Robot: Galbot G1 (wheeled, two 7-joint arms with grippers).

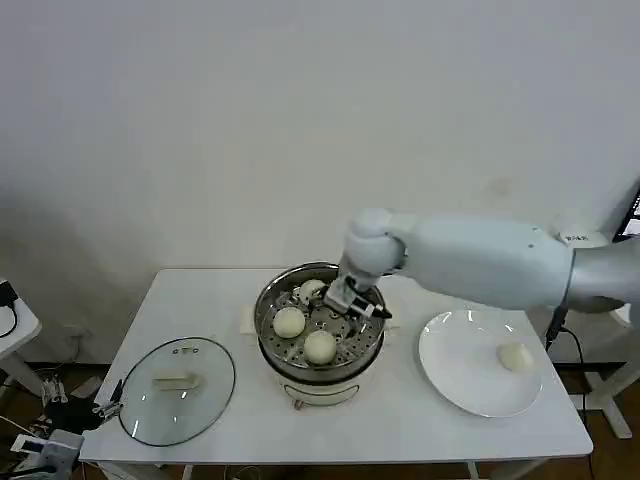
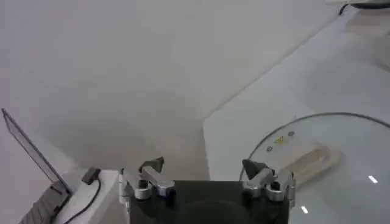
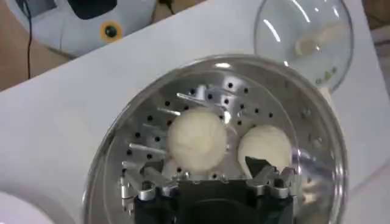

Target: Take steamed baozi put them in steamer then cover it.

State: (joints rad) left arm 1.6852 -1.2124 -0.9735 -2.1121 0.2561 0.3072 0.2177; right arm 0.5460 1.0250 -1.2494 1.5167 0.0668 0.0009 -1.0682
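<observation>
Inside the steamer (image 1: 320, 325), a shiny round steel pot on a cream base at mid-table, three smooth cream-white baozi (image 1: 320, 346) lie on the perforated tray, so most of the loading looks done. The right gripper (image 1: 350, 297) hovers over the tray, its fingers spread and holding nothing. One bun (image 1: 514, 356) remains on the flat white plate (image 1: 455, 370), and the round glass lid (image 1: 178, 390) lies beside the pot near the idle, open left gripper (image 2: 207, 176).
</observation>
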